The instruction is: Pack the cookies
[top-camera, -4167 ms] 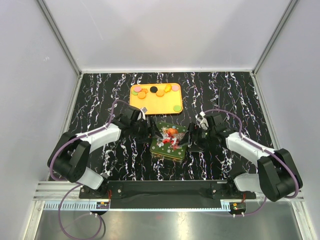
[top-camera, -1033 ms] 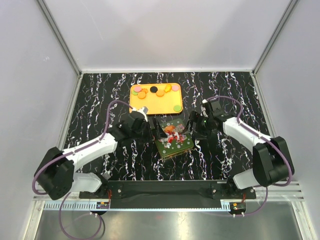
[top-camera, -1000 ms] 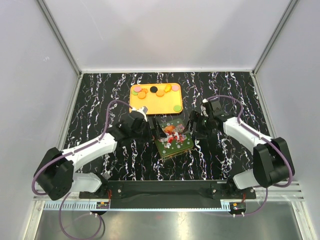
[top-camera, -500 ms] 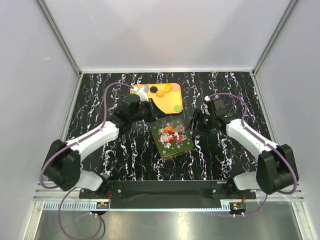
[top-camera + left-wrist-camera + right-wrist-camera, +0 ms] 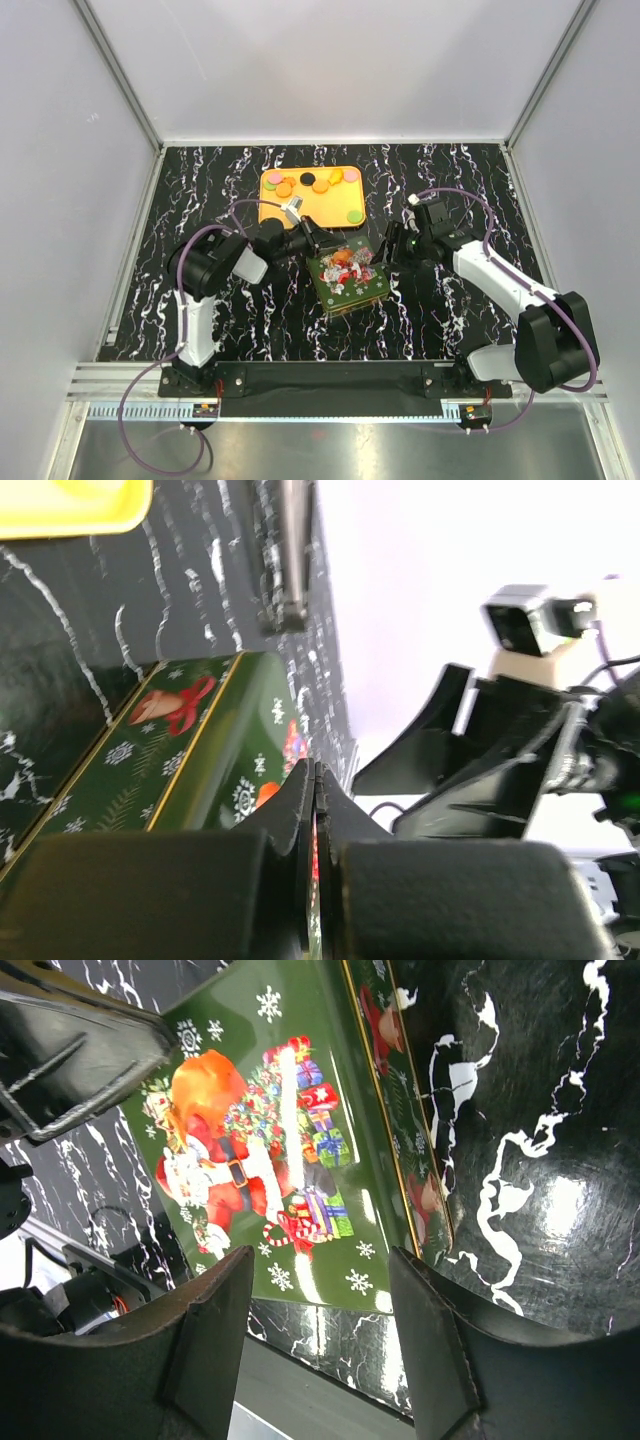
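The cookies (image 5: 300, 184), small flat discs, mostly orange with black, pink and green ones, lie on a yellow tray (image 5: 322, 205) at the back. In front of it sits a green Christmas tin (image 5: 345, 275) with a Santa lid (image 5: 270, 1160), closed. My left gripper (image 5: 323, 242) is shut at the tin's far left corner; in its wrist view the left gripper (image 5: 316, 772) has its pads together beside the tin (image 5: 180, 750), holding nothing. My right gripper (image 5: 390, 254) stands open at the tin's far right corner. In its own view the right gripper (image 5: 318, 1260) has the lid's edge between its fingers, not touching.
White walls with metal frame rails (image 5: 120, 70) enclose the black marbled table (image 5: 470, 190). Both arm bases are bolted to the rail (image 5: 330, 380) at the near edge. The left arm's elbow (image 5: 205, 270) is folded close to the tin's left.
The left arm has come back from the tray's edge to the tin's far left corner and its gripper has shut. The right gripper has narrowed and stays by the tin.
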{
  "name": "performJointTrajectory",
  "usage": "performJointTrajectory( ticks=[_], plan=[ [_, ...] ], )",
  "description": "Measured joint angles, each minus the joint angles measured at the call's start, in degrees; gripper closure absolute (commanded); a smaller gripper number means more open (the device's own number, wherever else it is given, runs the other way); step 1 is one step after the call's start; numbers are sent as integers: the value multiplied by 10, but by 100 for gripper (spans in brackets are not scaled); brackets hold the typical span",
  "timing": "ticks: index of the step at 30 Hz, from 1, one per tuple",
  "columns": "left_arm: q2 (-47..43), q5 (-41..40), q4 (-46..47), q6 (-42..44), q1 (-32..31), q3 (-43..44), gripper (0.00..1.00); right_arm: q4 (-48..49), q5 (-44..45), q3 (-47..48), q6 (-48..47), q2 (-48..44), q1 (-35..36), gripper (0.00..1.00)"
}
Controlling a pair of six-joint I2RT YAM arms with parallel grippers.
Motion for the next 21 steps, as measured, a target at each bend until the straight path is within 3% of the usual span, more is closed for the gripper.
performJointTrajectory(
  ticks=[4, 11, 19, 21],
  plan=[
    [-12, -6, 4, 6, -1, -13, 100, 0, 0, -2, 0, 1, 2, 36],
    [-114, -33, -196, 93, -5, -21, 92, 0, 1, -2, 0, 3, 2, 34],
    [-250, -118, -414, 199, -5, 14, 59, -9, 18, -2, -3, 5, 15, 23],
    [-281, -147, -475, 223, -7, 31, 56, -16, 32, -2, -4, -7, 19, 16]
  ],
)
